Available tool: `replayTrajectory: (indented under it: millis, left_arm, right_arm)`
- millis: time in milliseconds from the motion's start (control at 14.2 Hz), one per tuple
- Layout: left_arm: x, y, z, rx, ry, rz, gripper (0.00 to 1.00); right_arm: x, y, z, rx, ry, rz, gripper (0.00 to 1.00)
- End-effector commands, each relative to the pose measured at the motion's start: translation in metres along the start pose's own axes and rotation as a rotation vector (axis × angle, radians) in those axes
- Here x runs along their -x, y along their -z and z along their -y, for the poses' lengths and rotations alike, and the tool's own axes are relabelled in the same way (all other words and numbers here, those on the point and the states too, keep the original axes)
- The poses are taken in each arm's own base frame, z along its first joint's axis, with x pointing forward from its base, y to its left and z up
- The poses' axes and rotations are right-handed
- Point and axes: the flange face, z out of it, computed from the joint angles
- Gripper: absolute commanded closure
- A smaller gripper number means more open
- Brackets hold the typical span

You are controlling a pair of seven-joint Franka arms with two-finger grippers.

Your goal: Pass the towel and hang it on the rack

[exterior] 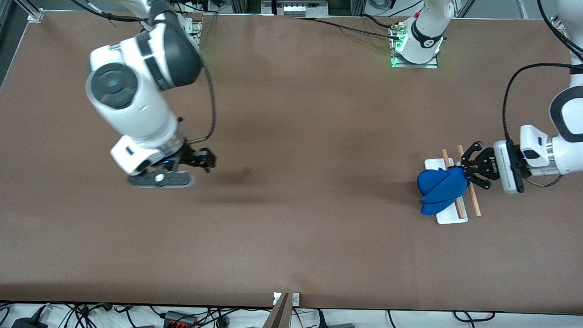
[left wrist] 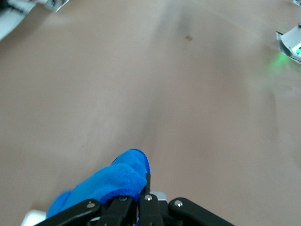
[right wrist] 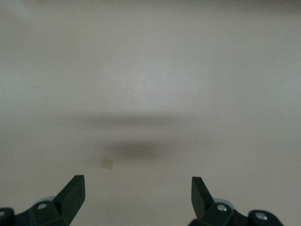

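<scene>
The royal-blue towel [exterior: 441,190] is bunched over the rack [exterior: 451,216] at the left arm's end of the table, draping over one wooden rod [exterior: 459,207] and the white base. The second rod [exterior: 474,200] is bare. My left gripper [exterior: 465,172] is shut on the towel's edge, just above the rods. In the left wrist view the towel [left wrist: 106,186] bulges from between the closed fingers. My right gripper [exterior: 207,160] is open and empty, up in the air over bare table toward the right arm's end; its fingertips [right wrist: 75,190] stand wide apart.
The brown table top [exterior: 291,218] stretches between the two arms. A small dark spot [exterior: 247,171] lies on it near the right gripper. The left arm's base [exterior: 416,50] with a green light stands at the table's back edge.
</scene>
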Motion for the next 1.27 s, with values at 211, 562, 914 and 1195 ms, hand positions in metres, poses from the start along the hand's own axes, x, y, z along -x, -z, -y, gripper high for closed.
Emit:
replayTrajectory:
  millis: [211, 562, 914, 1195]
  left_arm:
    - [0.053, 0.044, 0.031, -0.062, 0.093, 0.074, 0.99]
    - [0.09, 0.046, 0.058, -0.08, 0.109, 0.157, 0.99]
    - [0.14, 0.032, 0.085, -0.062, 0.165, 0.183, 0.99]
    - [0.167, 0.028, 0.095, -0.075, 0.192, 0.183, 0.99]
  right_arm:
    - [-0.017, 0.024, -0.116, -0.003, -0.124, 0.005, 0.0]
    - [-0.007, 0.059, -0.229, -0.008, -0.1, -0.015, 0.0]
    - [0.011, 0.083, -0.28, 0.0, 0.0, 0.014, 0.0]
    - [0.019, 0.089, -0.287, 0.003, 0.001, 0.013, 0.0]
